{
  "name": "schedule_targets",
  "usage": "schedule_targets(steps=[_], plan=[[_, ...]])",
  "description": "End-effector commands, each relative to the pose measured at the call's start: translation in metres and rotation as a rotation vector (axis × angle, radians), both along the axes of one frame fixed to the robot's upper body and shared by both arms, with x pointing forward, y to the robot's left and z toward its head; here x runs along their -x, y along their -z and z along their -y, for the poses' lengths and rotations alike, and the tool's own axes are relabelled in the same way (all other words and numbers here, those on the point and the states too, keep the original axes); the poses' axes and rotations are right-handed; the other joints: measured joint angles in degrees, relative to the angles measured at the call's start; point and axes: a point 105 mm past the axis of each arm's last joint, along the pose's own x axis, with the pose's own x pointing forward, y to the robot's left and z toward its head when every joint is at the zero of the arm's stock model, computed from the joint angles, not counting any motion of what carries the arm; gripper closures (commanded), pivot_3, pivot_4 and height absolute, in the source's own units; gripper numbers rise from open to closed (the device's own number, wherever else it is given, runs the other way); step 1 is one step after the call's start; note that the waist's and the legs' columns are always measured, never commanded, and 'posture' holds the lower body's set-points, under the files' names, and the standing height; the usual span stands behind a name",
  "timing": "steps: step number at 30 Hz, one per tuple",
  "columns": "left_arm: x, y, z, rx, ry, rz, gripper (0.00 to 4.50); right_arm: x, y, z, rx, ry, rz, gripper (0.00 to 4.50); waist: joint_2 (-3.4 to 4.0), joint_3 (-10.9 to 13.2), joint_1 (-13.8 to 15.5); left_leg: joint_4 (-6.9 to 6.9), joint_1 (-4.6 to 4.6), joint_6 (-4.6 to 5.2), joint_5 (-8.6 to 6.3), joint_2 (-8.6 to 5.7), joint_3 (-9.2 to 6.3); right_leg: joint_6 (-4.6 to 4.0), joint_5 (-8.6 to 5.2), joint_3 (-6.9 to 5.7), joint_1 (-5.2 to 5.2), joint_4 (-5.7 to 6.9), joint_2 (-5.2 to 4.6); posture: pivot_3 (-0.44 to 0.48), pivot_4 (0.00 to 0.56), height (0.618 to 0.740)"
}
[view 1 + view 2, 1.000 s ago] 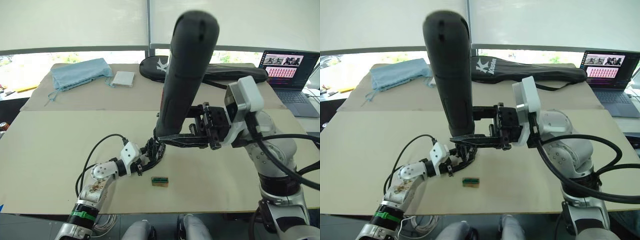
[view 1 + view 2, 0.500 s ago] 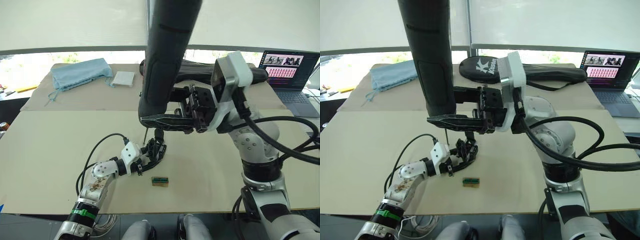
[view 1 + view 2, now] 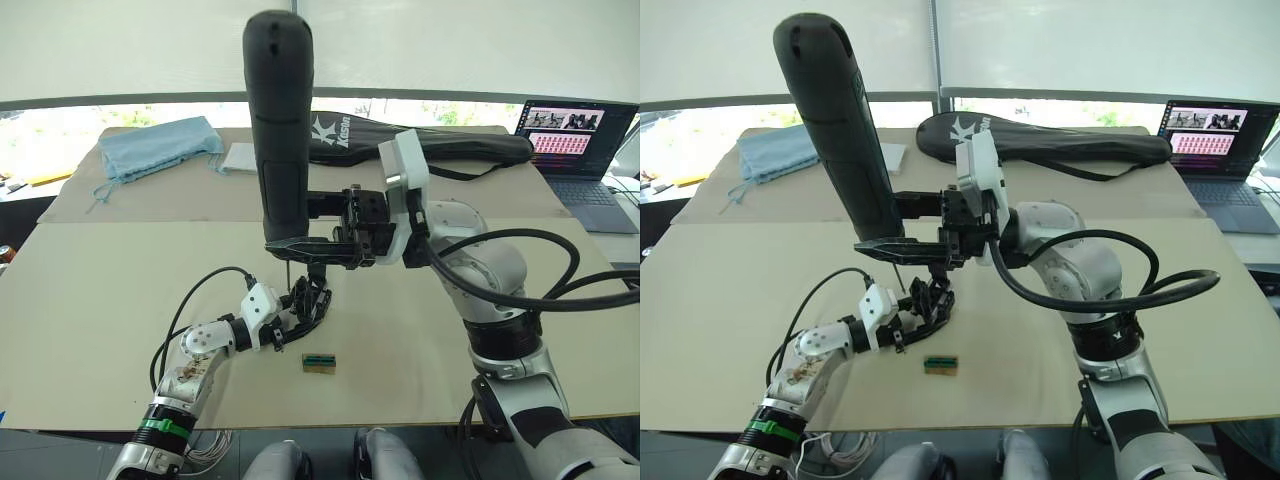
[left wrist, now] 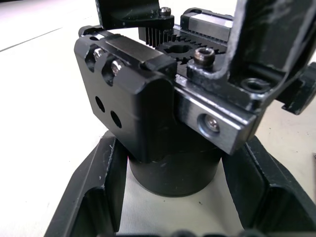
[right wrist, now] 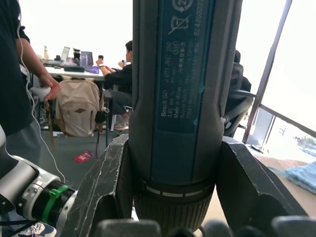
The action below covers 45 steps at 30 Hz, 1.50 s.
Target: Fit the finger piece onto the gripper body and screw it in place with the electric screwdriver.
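- Down near the front of the tan surface (image 3: 100, 290), the left hand (image 3: 305, 310) has its two black fingers clamped round the gripper body (image 4: 163, 113), gripping the round base.
- Up close in the left wrist view it's a chunky matte black block on a cylinder base, with a bare metal rail, gear teeth and small screw heads along the top.
- Can't pick out the finger piece as its own part from these views, so not calling where it is.
- Right hand (image 3: 315, 247) is clenched on the electric screwdriver (image 3: 280, 120), low on the barrel just above the collar. It's a thick matte black cylinder with a rounded end, standing nearly upright, thin metal bit pointing down just above the gripper body.
- Right wrist view shows a teal label down the barrel (image 5: 180, 74).
- Versus half a second ago: the screwdriver's rounded end was cut off by the frame's upper edge and now sits fully in frame, and the right arm has swung further toward the left. Left hand hasn't budged.
- A little green-and-tan box (image 3: 319, 362) lies just in front of the left hand.
- Further back: a blue drawstring cloth bag (image 3: 160, 145), a long black racket bag (image 3: 420, 145), and a laptop (image 3: 580, 150) on the right.
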Motion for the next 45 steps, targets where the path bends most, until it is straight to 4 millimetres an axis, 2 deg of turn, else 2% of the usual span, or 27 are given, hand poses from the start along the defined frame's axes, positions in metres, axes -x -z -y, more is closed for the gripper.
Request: schedule_targets(steps=[1,21,45], plan=[[0.006,0.014,-0.003,-0.033,0.002,-0.046,2.23,0.009,-0.016,-0.003,-0.044,-0.033,0.084,2.57,0.00,0.00,-0.10,0.00,0.00,0.00,0.00,0.00,0.00,0.00,0.00,0.00,0.00,0.00,0.01,0.000,0.150,0.740],[0.007,0.009,-0.003,-0.035,-0.018,-0.050,2.23,0.013,0.000,-0.009,0.003,-0.060,0.100,2.57,0.00,0.00,-0.58,-0.01,0.00,-0.06,0.03,0.01,0.00,0.00,0.00,-0.27,0.00,-0.02,0.08,0.000,0.150,0.740],[0.008,0.013,-0.004,-0.039,-0.016,-0.064,2.23,0.013,0.015,-0.013,0.053,-0.072,0.115,2.57,0.00,0.00,-0.64,0.00,0.01,-0.13,0.07,0.01,0.00,0.00,0.00,-0.36,0.02,-0.02,0.10,0.000,0.150,0.740]])
